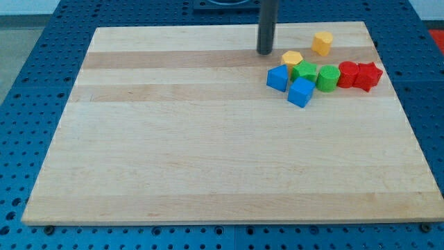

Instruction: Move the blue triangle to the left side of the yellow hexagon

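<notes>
The yellow hexagon (pixel 292 59) lies near the view's top right, at the top of a cluster of blocks. A blue block (pixel 277 78), which looks like the triangle, sits just below and left of it, touching the cluster. A second blue block (pixel 300 92), cube-like, lies below and right of the first. My tip (pixel 265 52) stands on the board just left of and slightly above the yellow hexagon, above the first blue block, touching neither.
Two green blocks (pixel 303 71) (pixel 327 77) and two red blocks (pixel 347 73) (pixel 368 75) form a row right of the blue blocks. Another yellow block (pixel 322 42) lies apart near the top edge. The wooden board (pixel 173 153) ends close behind them.
</notes>
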`<state>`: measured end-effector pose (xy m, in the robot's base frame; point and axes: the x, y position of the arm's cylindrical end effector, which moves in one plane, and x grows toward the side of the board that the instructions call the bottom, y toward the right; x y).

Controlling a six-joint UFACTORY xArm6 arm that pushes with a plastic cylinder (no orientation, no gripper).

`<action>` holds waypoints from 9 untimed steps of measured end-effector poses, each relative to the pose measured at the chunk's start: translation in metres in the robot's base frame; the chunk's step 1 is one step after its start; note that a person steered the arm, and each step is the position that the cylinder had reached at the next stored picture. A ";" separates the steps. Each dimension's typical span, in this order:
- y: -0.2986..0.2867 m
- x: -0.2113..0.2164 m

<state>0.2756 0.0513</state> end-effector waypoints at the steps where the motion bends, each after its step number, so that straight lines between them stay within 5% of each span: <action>1: -0.032 0.006; 5: -0.048 0.119; 9: 0.013 0.112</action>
<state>0.3875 0.0642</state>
